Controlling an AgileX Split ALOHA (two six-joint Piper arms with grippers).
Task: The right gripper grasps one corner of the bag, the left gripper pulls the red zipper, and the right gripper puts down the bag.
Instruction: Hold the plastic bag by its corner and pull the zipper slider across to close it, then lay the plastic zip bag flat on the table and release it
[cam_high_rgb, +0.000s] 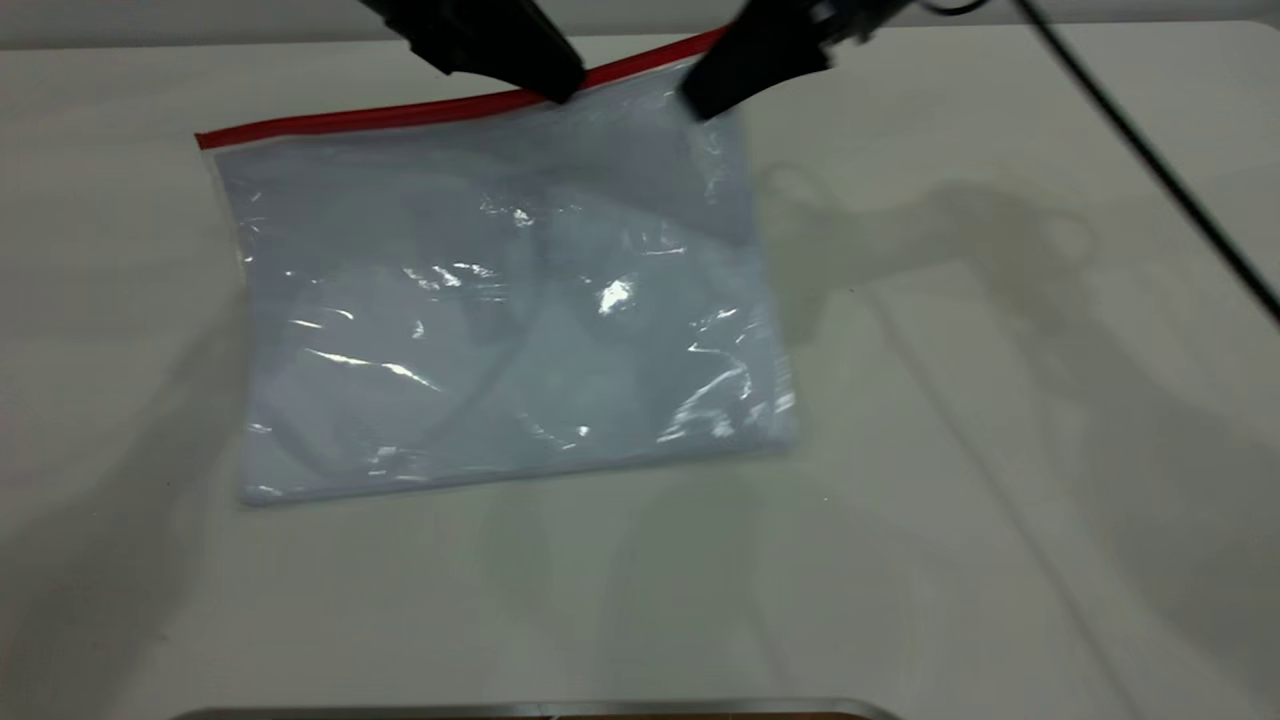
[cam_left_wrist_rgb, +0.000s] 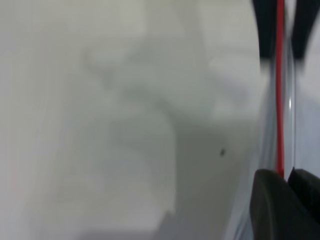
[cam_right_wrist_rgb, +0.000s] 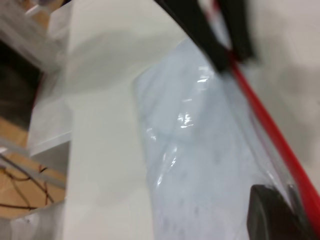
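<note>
I am pinching the thin red zipper (cam_high_rgb: 400, 115) of the flat clear-plastic bag (cam_high_rgb: 510, 300) on the white table (cam_high_rgb: 1000, 450) with the plain black left gripper (cam_high_rgb: 562, 90); the cabled black right gripper (cam_high_rgb: 700, 103) is clamping the bag's corner.

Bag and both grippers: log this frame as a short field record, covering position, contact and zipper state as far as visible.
bag: zipper edge held up off the table, far right corner at the right gripper
red zipper: runs along the far long edge; slider not discernible
left gripper: on the zipper strip, right of its middle, fingers straddling it
right gripper: at the bag's far right corner, by the zipper's end
jaw state: both grippers closed on the bag
stage: bag not lifted clear
</note>
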